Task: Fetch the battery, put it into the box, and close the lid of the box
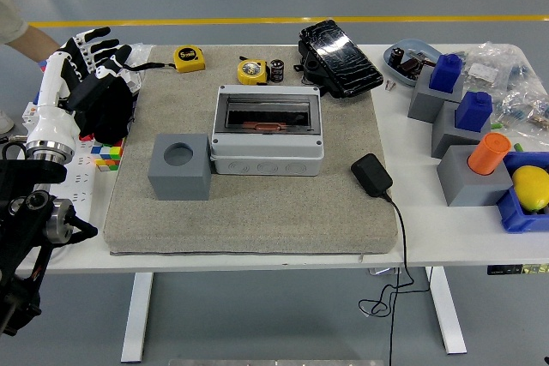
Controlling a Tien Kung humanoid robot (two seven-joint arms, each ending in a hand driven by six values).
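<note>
Grey felt (257, 212) covers the middle of the white table (412, 229). On it sits the grey box (268, 130), its clear lid (268, 112) looking shut. A small black battery (277, 70) stands behind the box, beside a yellow tape measure (252, 70). The left hand (90, 53) is far off at the table's left edge, fingers spread, holding nothing. The right hand is not in view. If the lid is shut, the battery cannot go in. The hand could also bump the tape measure and tip the battery over.
</note>
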